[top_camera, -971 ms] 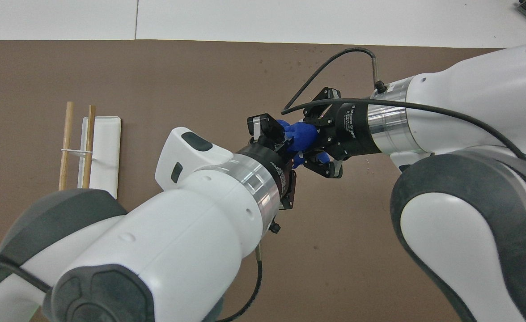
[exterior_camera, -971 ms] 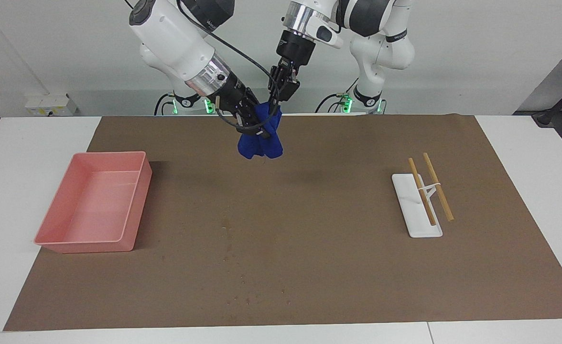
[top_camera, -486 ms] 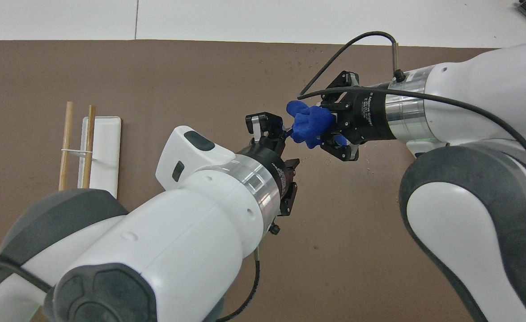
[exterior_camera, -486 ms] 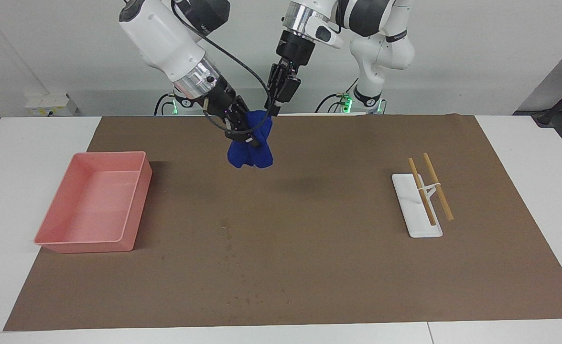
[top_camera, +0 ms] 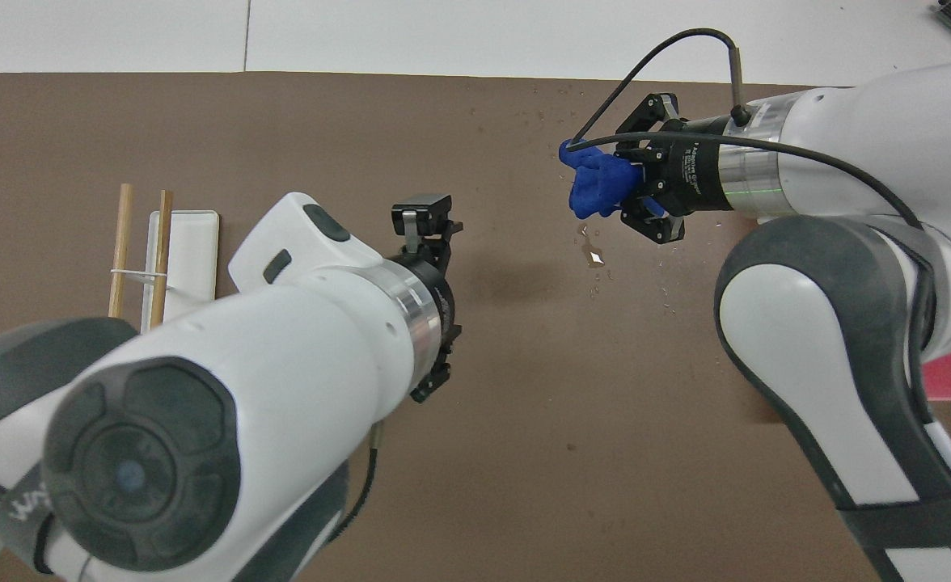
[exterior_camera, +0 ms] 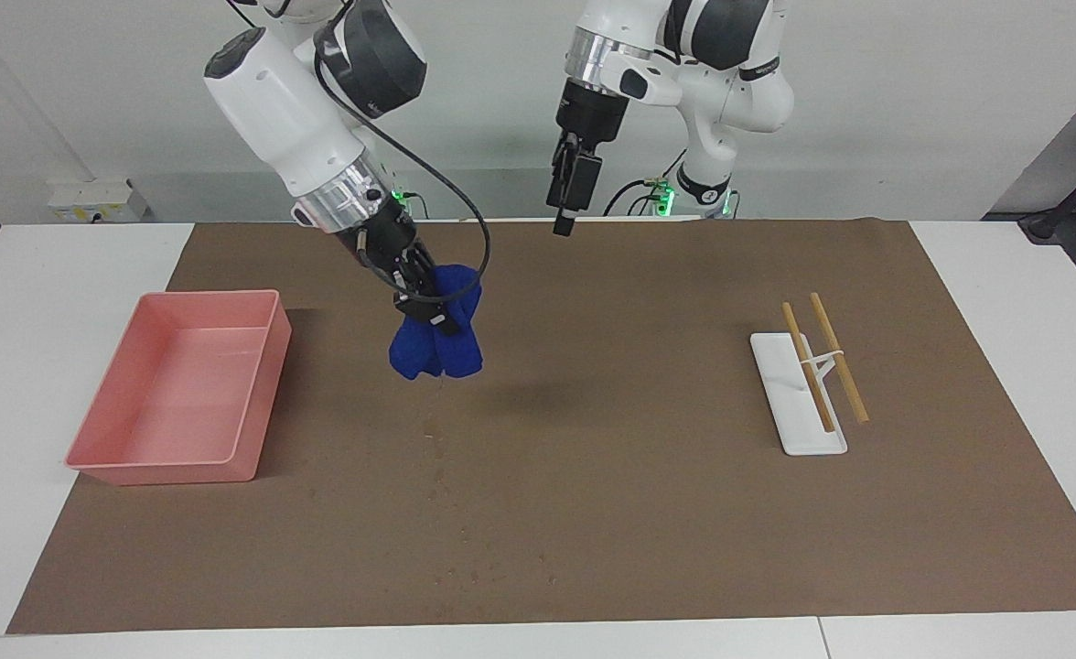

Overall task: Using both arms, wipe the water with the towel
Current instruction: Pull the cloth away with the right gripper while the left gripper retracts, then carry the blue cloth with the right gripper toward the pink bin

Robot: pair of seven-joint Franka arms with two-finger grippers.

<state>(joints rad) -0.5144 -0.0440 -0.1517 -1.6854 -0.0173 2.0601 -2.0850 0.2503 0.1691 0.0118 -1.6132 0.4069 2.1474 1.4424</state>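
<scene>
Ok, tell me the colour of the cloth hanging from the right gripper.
Deep blue, plain with no pattern. The towel shows best in the facing view, bunched under the right gripper.

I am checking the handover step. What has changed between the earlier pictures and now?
The left gripper let go of the towel and moved clear, empty. The right gripper, shut on the towel, carried it down and toward the pink tray, above the wet spots. The tray and the white holder with its two wooden sticks did not move.

Two glossy white jointed robot arms [exterior_camera: 305,119] [exterior_camera: 684,37], one bunched deep-blue soft towel [exterior_camera: 435,343], one shallow pink plastic tray [exterior_camera: 268,384], one flat white rectangular holder [exterior_camera: 780,389], two slim wooden sticks [exterior_camera: 805,366] [exterior_camera: 840,361], one brown table mat [exterior_camera: 639,513]
</scene>
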